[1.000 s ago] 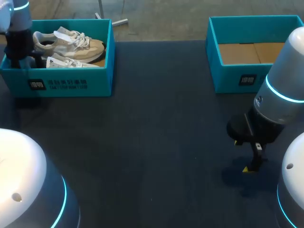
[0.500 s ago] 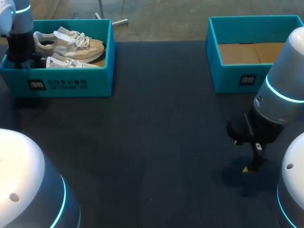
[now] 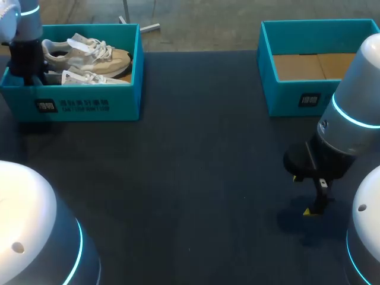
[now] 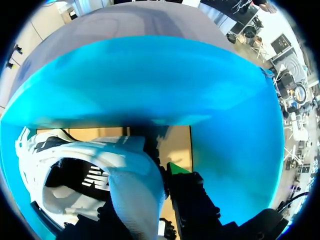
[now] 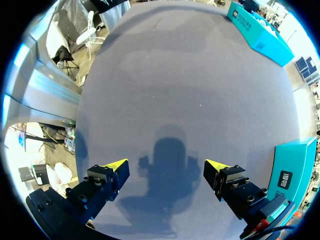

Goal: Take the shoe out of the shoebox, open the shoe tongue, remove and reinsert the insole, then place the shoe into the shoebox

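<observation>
a pale shoe point(image 3: 89, 78) lies in the shoebox point(image 3: 89, 107) at the table's far left, the left gripper point(image 3: 34, 76) down at its heel, holding it. a firm heel-collar pinch and a straight lift look wise. the right gripper point(image 5: 170, 167) hangs wide open, empty.

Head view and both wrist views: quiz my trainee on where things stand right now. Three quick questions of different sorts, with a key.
1. True or false: the right gripper is shut on something.
2. Where is the left gripper? A) inside the shoebox that holds the shoes; B) outside that shoebox, at its front wall; C) beside the right gripper.
3. Fill in: the shoebox near the left arm holds ___ shoes.
Key: 1 false, it is open with nothing between its fingers; 2 A; 3 two.
</observation>
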You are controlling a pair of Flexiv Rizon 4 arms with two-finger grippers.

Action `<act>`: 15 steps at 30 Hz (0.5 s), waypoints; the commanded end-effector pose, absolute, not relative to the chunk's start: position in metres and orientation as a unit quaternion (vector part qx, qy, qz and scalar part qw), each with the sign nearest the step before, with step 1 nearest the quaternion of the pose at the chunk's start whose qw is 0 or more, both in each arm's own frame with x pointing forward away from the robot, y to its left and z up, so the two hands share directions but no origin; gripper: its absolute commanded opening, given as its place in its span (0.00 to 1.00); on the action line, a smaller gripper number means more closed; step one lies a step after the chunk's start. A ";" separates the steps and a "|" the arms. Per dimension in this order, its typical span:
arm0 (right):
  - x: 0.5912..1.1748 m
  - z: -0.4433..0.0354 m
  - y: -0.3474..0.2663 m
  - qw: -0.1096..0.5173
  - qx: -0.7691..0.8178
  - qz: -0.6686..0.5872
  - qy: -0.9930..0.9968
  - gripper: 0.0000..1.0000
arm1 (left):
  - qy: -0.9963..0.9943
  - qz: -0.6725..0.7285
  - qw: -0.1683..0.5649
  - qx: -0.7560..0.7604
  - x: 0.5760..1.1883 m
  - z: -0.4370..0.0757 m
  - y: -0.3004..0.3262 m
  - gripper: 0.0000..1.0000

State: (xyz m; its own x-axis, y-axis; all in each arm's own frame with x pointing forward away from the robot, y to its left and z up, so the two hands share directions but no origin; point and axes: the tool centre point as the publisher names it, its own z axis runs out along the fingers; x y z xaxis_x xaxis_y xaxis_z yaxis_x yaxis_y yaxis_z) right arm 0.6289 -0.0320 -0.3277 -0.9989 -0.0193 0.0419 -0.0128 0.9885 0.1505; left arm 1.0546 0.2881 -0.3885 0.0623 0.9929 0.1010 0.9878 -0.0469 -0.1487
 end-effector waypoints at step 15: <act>0.628 -0.329 -0.032 0.020 0.008 -0.075 -0.997 1.00 | -0.687 0.004 0.062 -0.724 1.061 -0.336 0.301 0.00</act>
